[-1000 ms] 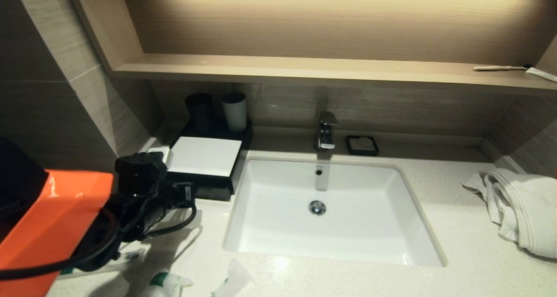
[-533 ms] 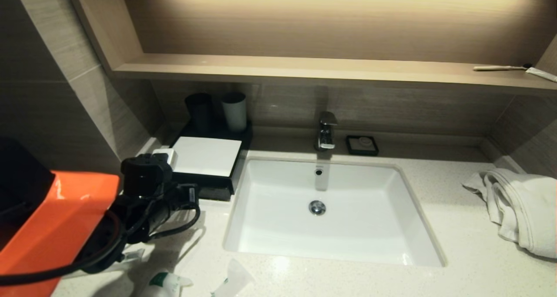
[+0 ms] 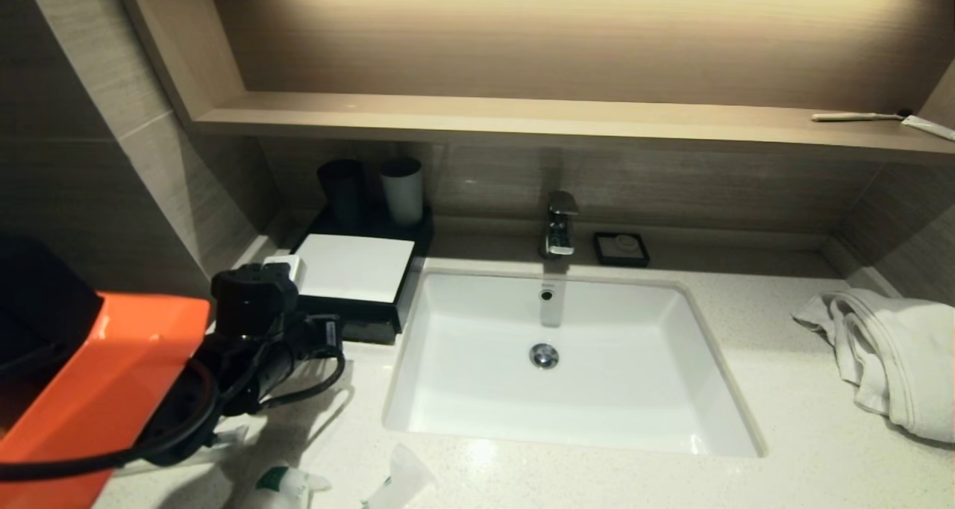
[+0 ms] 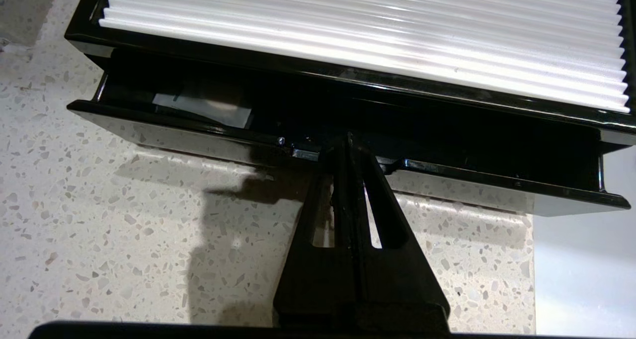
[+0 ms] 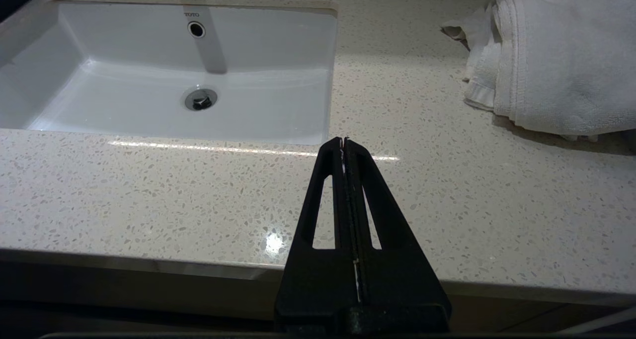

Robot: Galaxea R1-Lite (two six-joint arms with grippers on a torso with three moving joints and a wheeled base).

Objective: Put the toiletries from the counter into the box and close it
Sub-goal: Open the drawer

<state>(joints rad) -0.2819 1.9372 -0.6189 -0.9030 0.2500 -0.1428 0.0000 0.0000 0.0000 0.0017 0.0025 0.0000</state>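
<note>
- Glossy black plastic box (image 4: 348,105) with a white ribbed lid panel (image 4: 362,36) on top, sitting on the speckled stone counter (image 4: 99,229), just to the left of the white sink (image 3: 552,360).
- Drawer front (image 4: 198,135) of that box pulled out a little, leaving a dark gap; something pale and flat inside (image 4: 203,108), maybe a packet, hard to tell.
- Left gripper (image 4: 348,142) pressed together, holding nothing, tips right up against the middle of the drawer front.
- Right gripper (image 5: 344,142) pressed together too, empty, resting over the counter on the sink's other side, near the folded white towel (image 5: 551,55).
- Small white squeezy bottle with a green label (image 3: 283,486) and a crumpled clear wrapper (image 3: 399,479) lying on the counter in front of the sink's left corner, not yet in the box.
- Probably light, soft and a bit slippery; best pinched across the middle, gently, so nothing squirts or slides away.
- Drawer front hard and shiny, likely easy to slide; best pushed flat at its middle so it goes in straight.
</note>
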